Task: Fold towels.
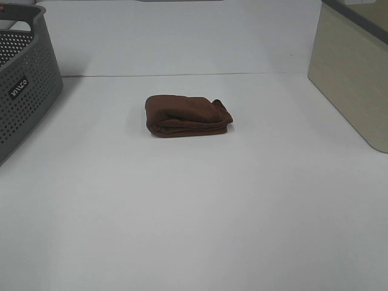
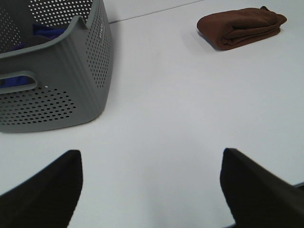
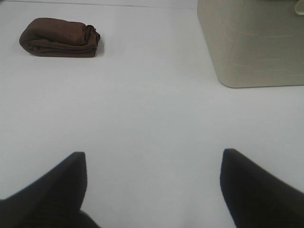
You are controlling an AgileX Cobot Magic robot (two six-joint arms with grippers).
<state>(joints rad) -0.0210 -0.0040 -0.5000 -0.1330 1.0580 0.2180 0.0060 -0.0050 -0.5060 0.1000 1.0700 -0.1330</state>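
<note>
A dark reddish-brown towel (image 1: pixel 188 116) lies folded into a small thick bundle on the white table, a little behind the middle. The left wrist view shows the towel (image 2: pixel 242 26) far from my left gripper (image 2: pixel 151 183), which stands open with nothing between its black fingers (image 2: pixel 47 192). In the right wrist view the towel (image 3: pixel 59 38) also lies well away from my right gripper (image 3: pixel 153 183), open and empty too. Neither arm appears in the exterior high view.
A grey perforated basket (image 1: pixel 24 91) stands at the table's left edge; in the left wrist view the basket (image 2: pixel 57 80) holds something blue (image 2: pixel 45 33). A beige bin (image 1: pixel 357 79) stands at the right edge, close to my right gripper as the bin (image 3: pixel 251 42).
</note>
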